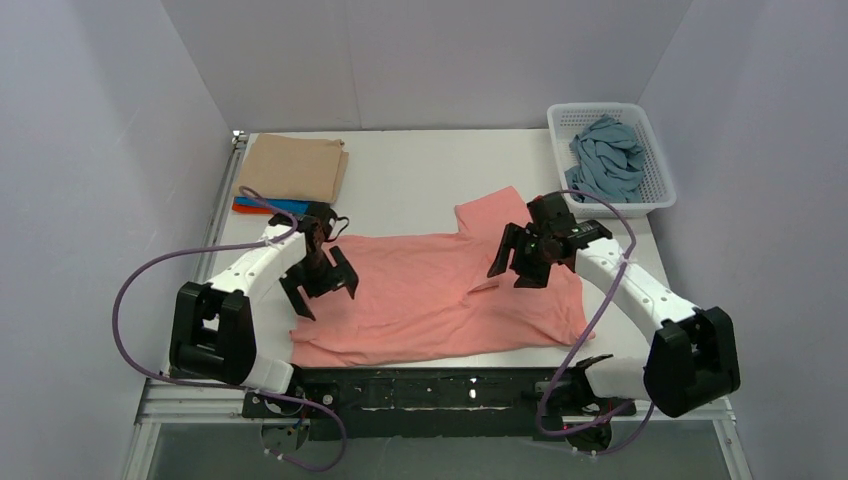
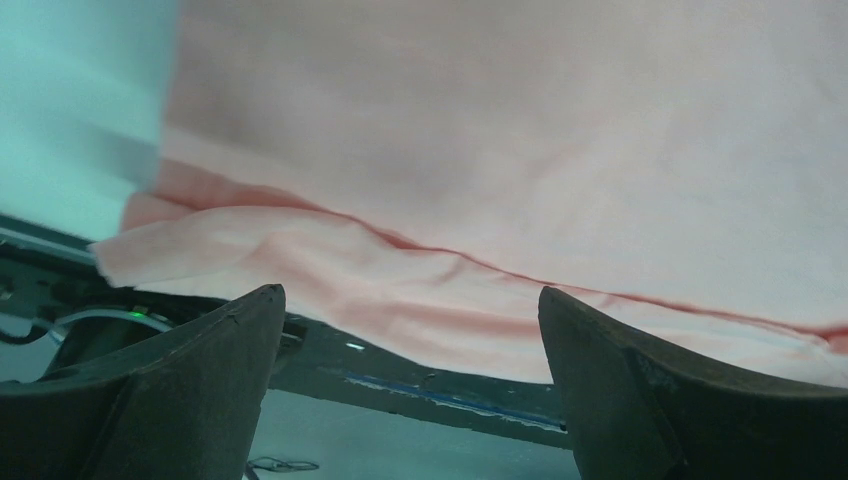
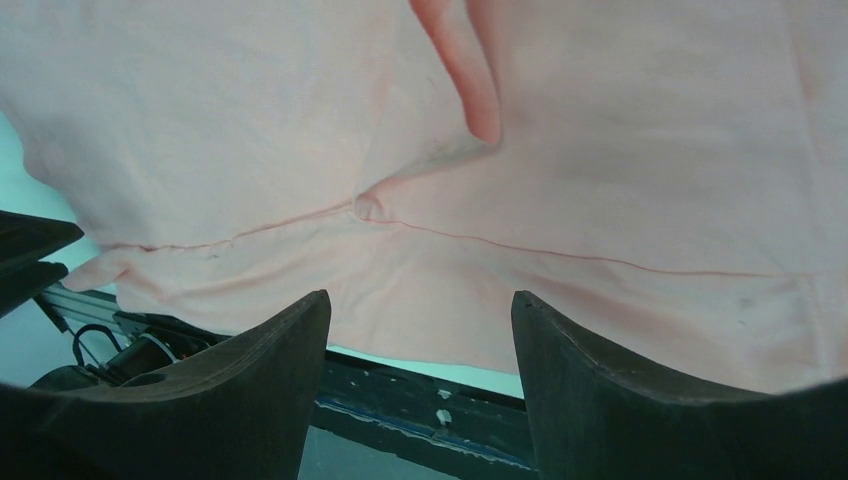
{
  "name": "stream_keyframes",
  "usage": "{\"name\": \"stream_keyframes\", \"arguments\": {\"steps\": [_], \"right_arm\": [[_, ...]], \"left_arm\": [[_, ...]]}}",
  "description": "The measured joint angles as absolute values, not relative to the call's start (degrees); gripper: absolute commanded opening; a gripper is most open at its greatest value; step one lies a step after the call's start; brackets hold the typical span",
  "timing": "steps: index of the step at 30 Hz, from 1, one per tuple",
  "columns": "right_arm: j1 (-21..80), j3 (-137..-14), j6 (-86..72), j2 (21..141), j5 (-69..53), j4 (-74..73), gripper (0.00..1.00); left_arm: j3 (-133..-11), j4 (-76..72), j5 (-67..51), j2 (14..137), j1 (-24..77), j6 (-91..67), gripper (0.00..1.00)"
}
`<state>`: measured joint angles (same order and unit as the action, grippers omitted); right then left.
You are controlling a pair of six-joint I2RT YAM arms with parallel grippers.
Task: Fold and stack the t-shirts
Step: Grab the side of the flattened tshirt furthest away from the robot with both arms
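Observation:
A salmon-pink t-shirt lies spread across the middle of the table, one sleeve pointing to the back. It fills both wrist views, its seams and folds showing. My left gripper hovers open over the shirt's left edge, nothing between its fingers. Above the shirt's right part, my right gripper is open and empty too, fingers apart. A folded tan t-shirt rests at the back left on top of orange-red and bright blue t-shirts. A dusty grey-blue t-shirt lies crumpled in the basket.
The white mesh basket stands at the back right corner. The black front rail runs along the table's near edge under the shirt's hem. White walls close in the left, back and right sides.

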<state>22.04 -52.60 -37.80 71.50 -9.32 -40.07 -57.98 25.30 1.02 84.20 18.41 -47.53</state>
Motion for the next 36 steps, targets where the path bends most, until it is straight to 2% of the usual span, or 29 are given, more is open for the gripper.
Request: {"name": "stream_keyframes", "arguments": {"steps": [3, 8, 17, 21, 25, 28, 34, 36], "right_arm": [[24.9, -52.6, -40.1, 76.1, -9.1, -36.9, 0.74], [27.0, -54.3, -42.5, 86.5, -8.0, -34.1, 0.74], [28.5, -63.0, -46.5, 100.3, -6.3, -27.3, 0.74], [28.8, -73.8, -46.3, 106.5, -5.9, -24.3, 0.75], [28.9, -85.4, -44.1, 109.6, -1.2, -29.6, 0.77], [27.8, -88.9, -41.4, 109.6, 0.1, -30.8, 0.76], [19.1, -96.5, -33.4, 113.9, -3.0, -33.3, 0.76], [17.1, -102.1, -30.7, 118.1, -3.5, -33.4, 0.76]], "left_arm": [[-53.6, 26.6, 1.8, 81.5, 14.2, -47.5, 1.00], [-49.3, 27.3, 2.2, 79.3, 13.4, -47.6, 0.99], [-49.5, 21.9, 2.6, 85.8, 8.1, -47.8, 0.99], [-55.0, 20.8, 2.6, 90.0, 3.1, -48.1, 1.00], [-62.8, 21.6, 3.7, 92.6, 0.2, -47.9, 1.00], [-67.5, 22.3, 4.7, 92.6, -0.5, -46.8, 0.99], [-81.3, 23.7, 4.8, 101.1, -4.6, -42.6, 1.00], [-86.2, 23.5, 4.8, 107.0, -5.8, -40.9, 0.93]]}}
